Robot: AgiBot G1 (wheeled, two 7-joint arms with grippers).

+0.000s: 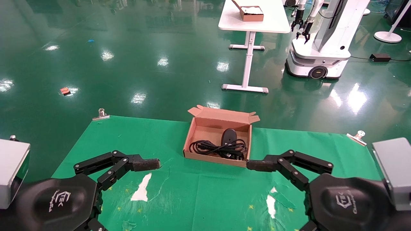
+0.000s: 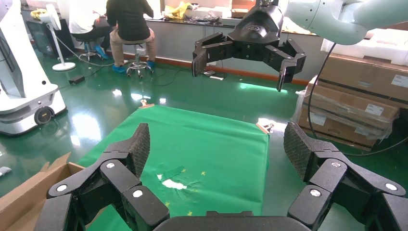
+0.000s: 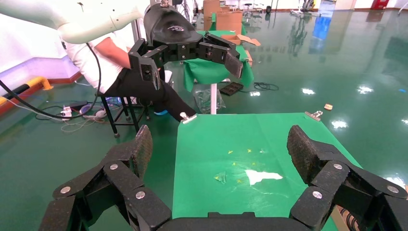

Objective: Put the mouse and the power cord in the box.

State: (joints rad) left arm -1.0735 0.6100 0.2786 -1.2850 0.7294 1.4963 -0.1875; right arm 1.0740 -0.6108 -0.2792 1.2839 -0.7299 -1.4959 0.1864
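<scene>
The brown cardboard box point(image 1: 221, 114) sits open at the middle of the green cloth's far edge. The black mouse point(image 1: 228, 136) lies inside it toward the back. The looped power cord point(image 1: 215, 148) lies in front of the mouse, also inside the box. Both arms hover low over the near part of the table, one on each side of the box. My left gripper point(image 2: 216, 144) is open and holds nothing; one of its fingers point(image 1: 146, 164) points toward the box from the left. My right gripper point(image 3: 219, 144) is open and holds nothing too; its finger point(image 1: 260, 165) reaches close to the box's near right corner.
The green cloth point(image 1: 199, 195) has torn white patches point(image 1: 141, 189) and is clamped by metal clips point(image 1: 101, 114) at its far corners. Beyond the table edge lies glossy green floor, with a white table point(image 1: 253, 19) and another robot point(image 1: 321, 48) far off.
</scene>
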